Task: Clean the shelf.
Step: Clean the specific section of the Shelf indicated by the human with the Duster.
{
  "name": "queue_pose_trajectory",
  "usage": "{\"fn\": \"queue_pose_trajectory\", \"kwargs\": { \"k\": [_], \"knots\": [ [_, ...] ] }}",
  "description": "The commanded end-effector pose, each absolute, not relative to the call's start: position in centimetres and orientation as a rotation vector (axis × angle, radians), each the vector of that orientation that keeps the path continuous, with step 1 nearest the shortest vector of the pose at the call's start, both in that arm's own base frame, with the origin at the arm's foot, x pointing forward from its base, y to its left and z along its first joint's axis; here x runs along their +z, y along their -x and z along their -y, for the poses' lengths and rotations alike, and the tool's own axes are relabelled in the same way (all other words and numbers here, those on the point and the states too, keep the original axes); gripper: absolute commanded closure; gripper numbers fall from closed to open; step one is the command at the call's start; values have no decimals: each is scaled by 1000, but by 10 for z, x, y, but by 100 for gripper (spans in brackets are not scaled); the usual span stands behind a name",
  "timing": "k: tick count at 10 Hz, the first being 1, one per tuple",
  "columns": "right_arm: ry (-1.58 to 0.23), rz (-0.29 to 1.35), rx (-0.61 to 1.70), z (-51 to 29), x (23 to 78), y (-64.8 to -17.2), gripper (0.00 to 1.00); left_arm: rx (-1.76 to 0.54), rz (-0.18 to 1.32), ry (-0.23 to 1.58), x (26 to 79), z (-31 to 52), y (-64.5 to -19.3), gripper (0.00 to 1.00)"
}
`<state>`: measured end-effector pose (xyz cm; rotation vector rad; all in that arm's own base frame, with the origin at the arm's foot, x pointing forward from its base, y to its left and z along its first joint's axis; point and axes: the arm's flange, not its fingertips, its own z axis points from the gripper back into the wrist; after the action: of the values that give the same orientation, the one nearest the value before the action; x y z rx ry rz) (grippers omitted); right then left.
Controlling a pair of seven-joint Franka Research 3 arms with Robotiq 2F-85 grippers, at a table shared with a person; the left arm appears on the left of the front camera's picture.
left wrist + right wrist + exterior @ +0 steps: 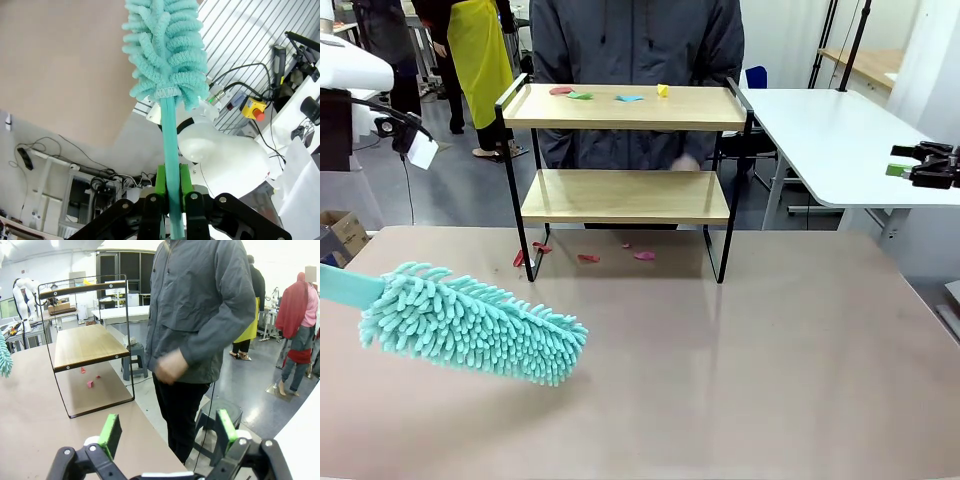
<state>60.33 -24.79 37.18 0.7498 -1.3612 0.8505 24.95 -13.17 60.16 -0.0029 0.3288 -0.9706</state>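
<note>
At the far side of the brown surface point(770, 360) stands the small two-tier shelf point(625, 195), two light wooden boards in a thin black metal frame with four legs. Small red, green, blue and yellow scraps point(630, 98) lie on its top board, and pink scraps point(588, 258) lie on the surface beneath it. A person in a grey jacket point(635, 40) stands just behind. The left jaws are clamped tight, green pads point(161, 181) gripping the flat handle of a fluffy teal chenille duster point(470, 325), whose head is at the near left, well apart from the shelf. The right jaws stand wide apart, holding nothing.
</note>
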Motion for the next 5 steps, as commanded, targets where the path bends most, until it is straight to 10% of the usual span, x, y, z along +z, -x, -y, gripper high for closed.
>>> {"fn": "queue_pose_trajectory", "kwargs": {
  "k": [1, 5],
  "knots": [
    [-750, 1362, 858, 247, 374, -604, 0, -971, -317, 22, 604, 132, -249, 87],
    [-750, 1362, 858, 247, 374, -604, 0, -971, -317, 22, 604, 132, -249, 87]
  ]
}}
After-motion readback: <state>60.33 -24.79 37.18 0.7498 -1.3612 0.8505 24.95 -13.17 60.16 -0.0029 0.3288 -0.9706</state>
